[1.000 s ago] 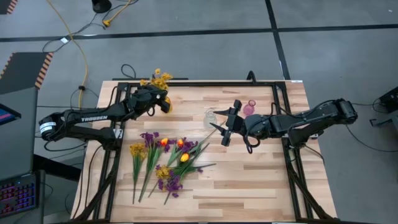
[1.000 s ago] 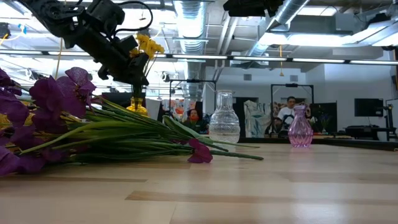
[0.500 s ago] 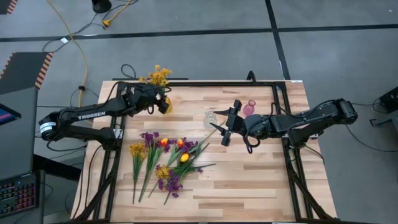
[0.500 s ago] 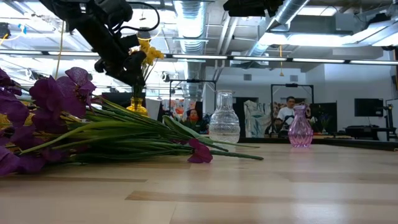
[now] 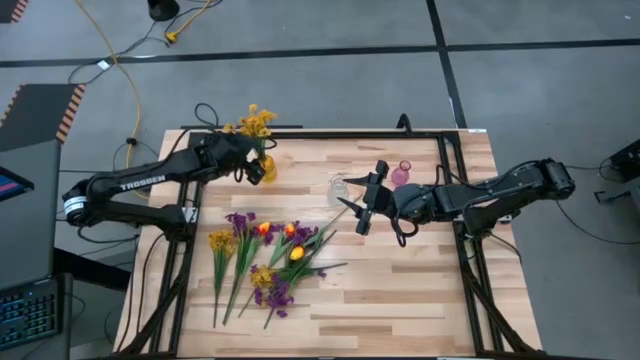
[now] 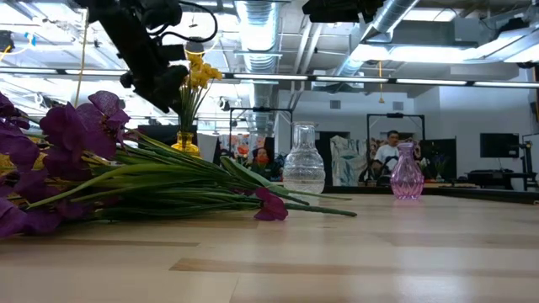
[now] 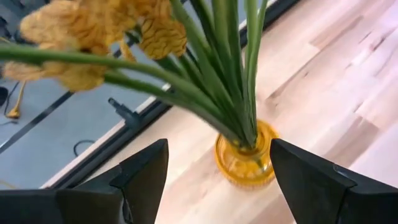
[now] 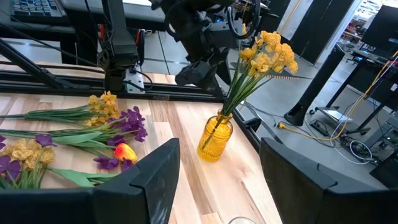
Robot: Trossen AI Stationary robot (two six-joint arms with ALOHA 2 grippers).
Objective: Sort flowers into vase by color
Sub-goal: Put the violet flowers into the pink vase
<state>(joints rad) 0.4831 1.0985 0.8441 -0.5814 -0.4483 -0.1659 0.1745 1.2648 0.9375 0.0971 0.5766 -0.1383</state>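
Observation:
A yellow glass vase [image 5: 267,168] stands near the table's far left corner. Several green stems stick into it, and their yellow flower clusters [image 5: 255,122] lean out over the far edge. My left gripper [image 5: 249,170] hangs open just left of those stems [image 6: 190,101], above vase height, touching nothing. In its wrist view the yellow vase [image 7: 245,160] stands ahead between the spread fingers. My right gripper [image 5: 361,206] waits open over the table's middle, beside a clear vase [image 5: 338,186]. The other flowers [image 5: 265,262], purple, yellow and orange, lie flat on the table.
A small pink vase [image 5: 401,173] stands to the right of the clear vase [image 6: 303,164], near the far edge. The flower pile [image 6: 126,172] spreads across the left-centre; bare wood lies on the table's near and right parts. A black frame runs round the table. People sit in the room beyond.
My left gripper has drawn back from the stems in the yellow vase, moving toward the table's left edge, which uncovers the vase in the high view. The yellow flowers stay standing in the vase.

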